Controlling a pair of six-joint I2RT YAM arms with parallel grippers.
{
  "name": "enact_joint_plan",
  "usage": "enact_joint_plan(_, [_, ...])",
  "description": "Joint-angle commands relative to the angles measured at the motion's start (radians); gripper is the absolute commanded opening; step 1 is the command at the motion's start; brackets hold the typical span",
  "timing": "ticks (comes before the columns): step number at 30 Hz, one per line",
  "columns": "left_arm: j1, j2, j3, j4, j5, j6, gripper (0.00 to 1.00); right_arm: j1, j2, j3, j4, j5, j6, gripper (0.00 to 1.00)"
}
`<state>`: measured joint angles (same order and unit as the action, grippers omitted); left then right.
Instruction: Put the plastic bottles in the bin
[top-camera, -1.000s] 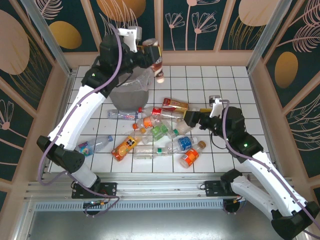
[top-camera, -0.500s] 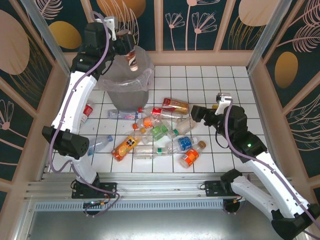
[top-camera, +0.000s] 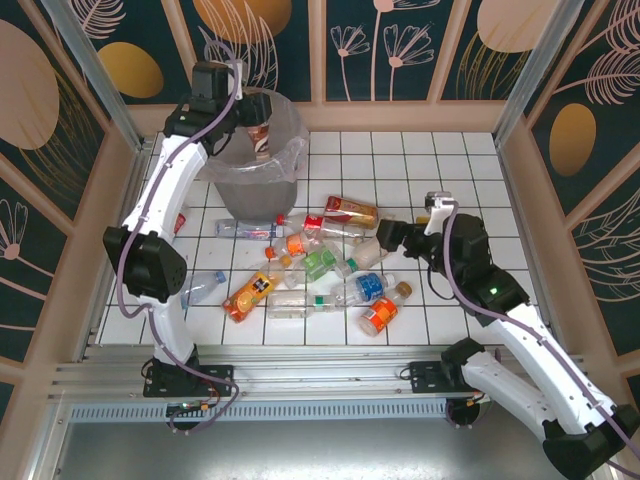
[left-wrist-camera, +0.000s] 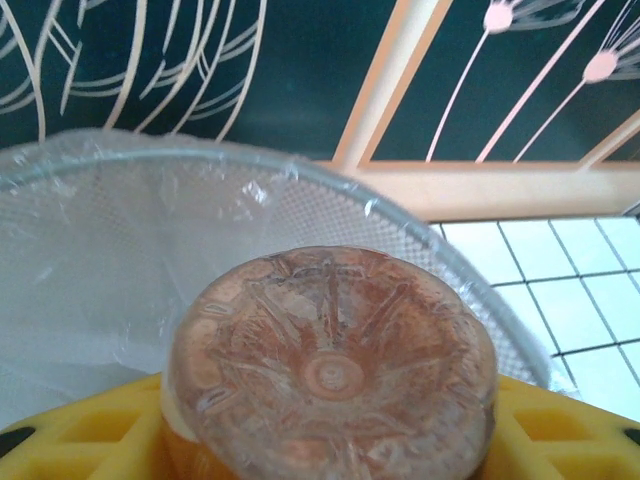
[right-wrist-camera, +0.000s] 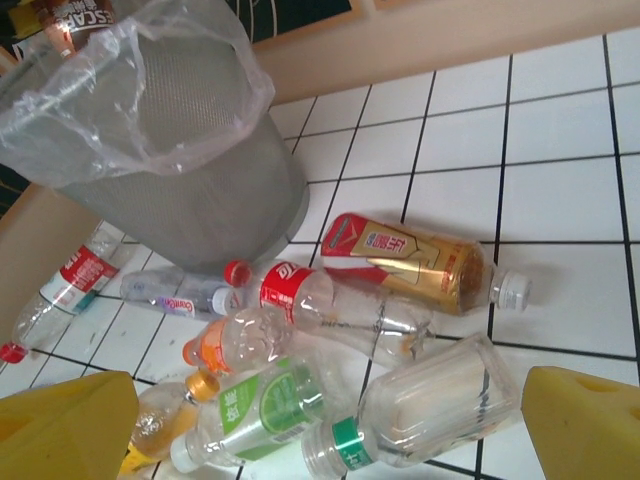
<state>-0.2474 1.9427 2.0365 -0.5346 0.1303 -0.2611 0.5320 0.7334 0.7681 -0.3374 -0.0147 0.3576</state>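
Note:
My left gripper (top-camera: 247, 112) is shut on a brown-labelled plastic bottle (top-camera: 260, 136) that hangs over the mouth of the grey bin (top-camera: 285, 172). The left wrist view shows the bottle's ribbed base (left-wrist-camera: 335, 370) between yellow fingers (left-wrist-camera: 70, 425), with the bagged bin rim (left-wrist-camera: 400, 215) behind it. My right gripper (top-camera: 386, 235) is open, well above the pile of bottles on the tiles. Between its fingertips (right-wrist-camera: 60, 420) lie a clear bottle with a green band (right-wrist-camera: 420, 410) and a green-labelled one (right-wrist-camera: 265, 400). Beyond them lie a red-and-gold bottle (right-wrist-camera: 410, 260) and a red-labelled bottle (right-wrist-camera: 300, 295).
Several more bottles lie on the white tiles: an orange one (top-camera: 250, 293), an orange-red one (top-camera: 380, 315), a blue-labelled one (top-camera: 366, 288), one at the left (top-camera: 195, 290), and a red-labelled one (top-camera: 177, 222) by the left wall. Wooden walls (top-camera: 515, 170) ring the floor.
My left arm has swung the brown bottle from right of the bin to over its mouth and lowered it. The right gripper has shifted only slightly over the pile.

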Motion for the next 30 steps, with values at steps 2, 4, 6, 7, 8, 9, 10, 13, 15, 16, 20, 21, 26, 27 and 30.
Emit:
enact_joint_plan(2, [0.009, 0.025, -0.043, 0.033, 0.021, 0.042, 0.58, 0.008, -0.016, -0.009, 0.042, -0.029, 0.016, 0.99])
enact_joint_plan(4, [0.009, 0.024, -0.073, 0.050, 0.042, 0.043, 0.59, 0.008, -0.007, 0.009, 0.025, -0.040, 0.014, 0.99])
enact_joint_plan(6, [0.008, 0.028, -0.096, 0.061, 0.063, 0.047, 0.59, 0.008, -0.004, 0.017, 0.013, -0.036, 0.015, 0.99])
enact_joint_plan(7, [0.009, 0.035, -0.102, 0.059, 0.073, 0.050, 0.59, 0.008, -0.004, 0.016, 0.011, -0.029, 0.017, 0.99])
enact_joint_plan(8, [0.008, 0.041, -0.105, 0.054, 0.080, 0.054, 0.60, 0.008, -0.005, 0.013, 0.010, -0.028, 0.019, 0.99])
enact_joint_plan(9, [0.008, 0.046, -0.109, 0.049, 0.087, 0.058, 0.60, 0.008, -0.003, 0.007, 0.011, -0.031, 0.020, 0.99])
enact_joint_plan(10, [0.009, 0.048, -0.118, 0.045, 0.092, 0.060, 0.61, 0.008, -0.003, 0.001, 0.017, -0.037, 0.021, 0.99])
enact_joint_plan(13, [0.009, 0.044, -0.166, 0.060, 0.118, 0.064, 0.62, 0.008, 0.001, -0.012, 0.031, -0.044, 0.024, 0.99])
enact_joint_plan(15, [0.009, 0.048, -0.184, 0.061, 0.142, 0.066, 0.62, 0.008, 0.004, -0.013, 0.032, -0.044, 0.023, 0.99])
enact_joint_plan(16, [0.008, 0.050, -0.195, 0.061, 0.152, 0.067, 0.62, 0.008, 0.006, -0.013, 0.033, -0.042, 0.023, 0.99])
enact_joint_plan(20, [0.008, 0.052, -0.232, 0.073, 0.182, 0.065, 0.64, 0.008, 0.006, -0.015, 0.037, -0.039, 0.029, 0.99])
enact_joint_plan(21, [0.008, 0.052, -0.238, 0.073, 0.187, 0.066, 0.64, 0.008, 0.007, -0.015, 0.036, -0.039, 0.031, 0.99])
enact_joint_plan(26, [0.008, 0.043, -0.266, 0.074, 0.191, 0.067, 0.67, 0.008, 0.014, -0.013, 0.025, -0.037, 0.038, 0.99])
enact_joint_plan(27, [0.009, 0.039, -0.268, 0.075, 0.192, 0.066, 0.69, 0.007, 0.017, -0.011, 0.022, -0.039, 0.041, 0.99])
enact_joint_plan(30, [0.008, 0.029, -0.260, 0.071, 0.191, 0.062, 0.73, 0.007, 0.026, -0.004, 0.009, -0.044, 0.049, 0.99])
